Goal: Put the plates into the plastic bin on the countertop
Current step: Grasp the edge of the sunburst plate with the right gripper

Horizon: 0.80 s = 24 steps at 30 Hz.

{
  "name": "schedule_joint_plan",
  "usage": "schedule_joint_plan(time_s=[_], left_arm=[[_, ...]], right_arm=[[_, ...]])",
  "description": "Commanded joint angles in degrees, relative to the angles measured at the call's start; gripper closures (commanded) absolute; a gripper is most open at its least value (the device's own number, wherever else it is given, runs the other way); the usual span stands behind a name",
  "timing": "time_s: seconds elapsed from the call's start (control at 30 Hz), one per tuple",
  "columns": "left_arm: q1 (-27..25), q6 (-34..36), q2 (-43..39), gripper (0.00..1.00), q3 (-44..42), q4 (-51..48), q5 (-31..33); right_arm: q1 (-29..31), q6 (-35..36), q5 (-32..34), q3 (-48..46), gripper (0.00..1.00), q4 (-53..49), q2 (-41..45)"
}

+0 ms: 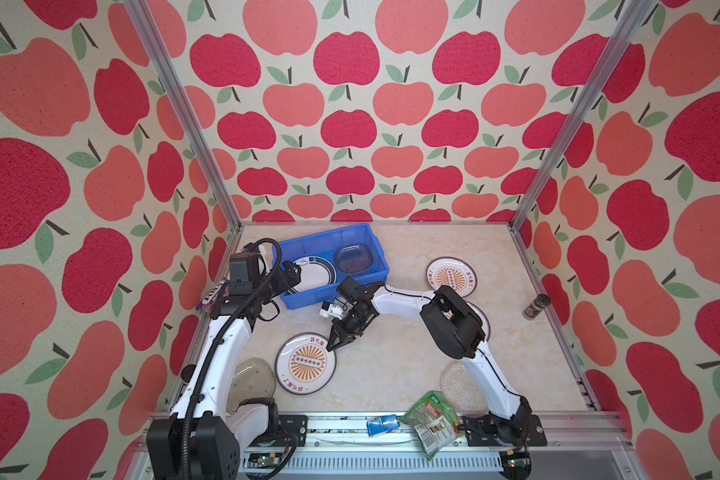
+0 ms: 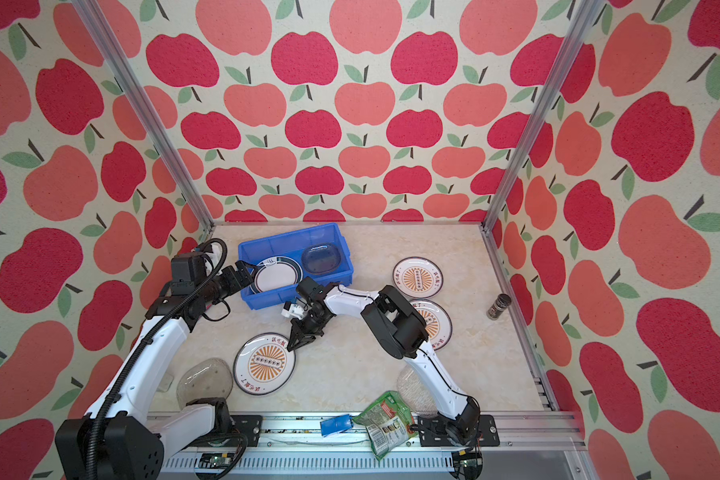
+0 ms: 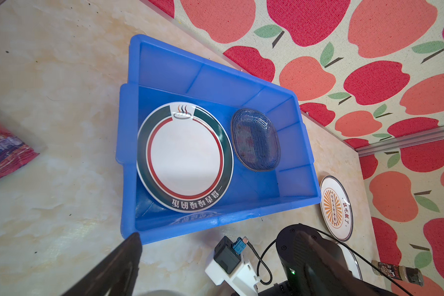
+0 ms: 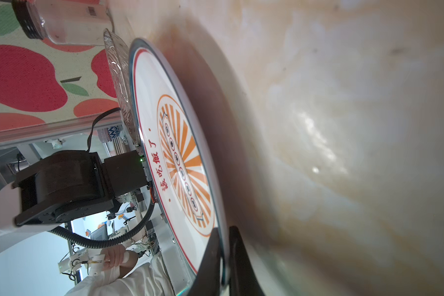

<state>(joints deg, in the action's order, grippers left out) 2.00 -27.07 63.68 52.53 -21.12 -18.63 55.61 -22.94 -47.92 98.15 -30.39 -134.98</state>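
Left gripper (image 1: 290, 275) hangs open at the blue bin's (image 1: 321, 239) left end, where 2 plates (image 1: 314, 272) lie. Right gripper (image 1: 332, 345) is clamped on the sunburst plate's (image 1: 304, 365) rim, front-left on the countertop (image 1: 391, 365); this shallow edge pinch may let it swing or slip when lifted.

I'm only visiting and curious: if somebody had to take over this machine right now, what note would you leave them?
Right gripper: shut on the rim of a sunburst plate at the front left of the countertop; I cannot tell whether it is lifted.
Left gripper: open, empty, at the left end of the blue bin.
Done: a dark-rimmed round plate and a smoky glass plate lie in the bin.
Left: the gripped plate, a second sunburst plate on the right, a third sunburst plate partly under the right arm, a front-left glass plate and a front-right glass plate.
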Motion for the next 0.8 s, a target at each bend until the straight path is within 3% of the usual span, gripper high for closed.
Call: schedule_joint_plan(time_s=[0.0,0.17,0.43,0.63,0.77], left_arm=[[0.37,0.36,0.37,0.05,0.22,0.34,0.79],[0.37,0.09,0.92,0.06,1.08,0.56,0.81],[0.68,-0.39,3.22,0.06,5.14,0.53,0.19],[1.18,-1.56,2.61,0.04,8.91,-3.91,3.51],[2.63,-1.93,2.69,0.04,10.66,-6.01,3.00]], right_arm=[[-1.12,0.90,3.51,-1.67,1.00,-1.45,0.24],[-2.64,1.12,4.25,-7.02,1.00,0.22,6.10],[-7.46,2.97,6.64,-10.54,1.00,-5.73,19.95],[-11.75,2.77,12.34,1.17,1.00,-13.28,24.86],[-15.46,-1.16,15.86,15.96,1.00,-14.44,20.18]])
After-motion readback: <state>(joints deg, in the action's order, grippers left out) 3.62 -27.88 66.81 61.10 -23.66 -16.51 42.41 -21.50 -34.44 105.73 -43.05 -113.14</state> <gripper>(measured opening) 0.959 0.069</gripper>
